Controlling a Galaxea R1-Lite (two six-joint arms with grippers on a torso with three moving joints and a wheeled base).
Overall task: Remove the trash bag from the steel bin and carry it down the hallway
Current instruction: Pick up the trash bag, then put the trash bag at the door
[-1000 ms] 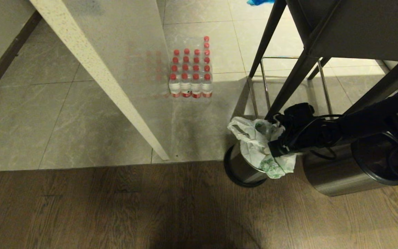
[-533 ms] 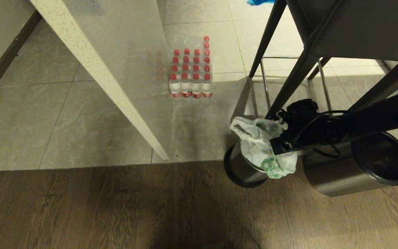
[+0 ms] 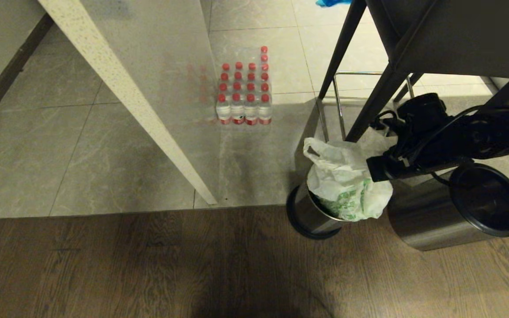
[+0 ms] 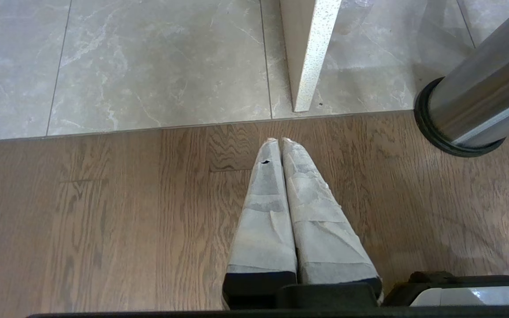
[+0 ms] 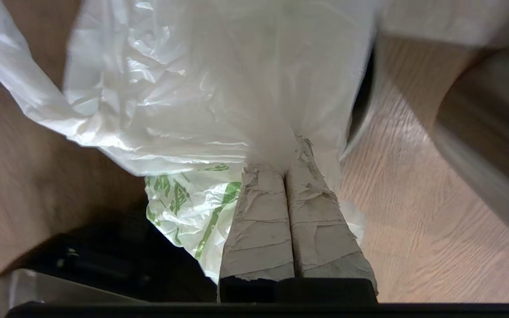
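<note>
Plastic of the trash bag is pinched between the taped fingers of the right gripper, which are pressed together on the bag's upper right edge, as is seen up close in the right wrist view. From that pinch the bag hangs down and to the left, its long axis running roughly upright, with the lower part still tucked inside the steel bin and the upper part bulging above the silver rim. The coming lift is judged to turn on this: the bag's body lies below the fingers, so a straight pull upward should be needed to clear the rim. The right arm is plainly the nearer one; the left gripper is parked over the wood floor with its fingers pressed together on nothing. The bag is seen as thin, crinkly, translucent white, with green print low on its side and a loose handle loop at the far left.
</note>
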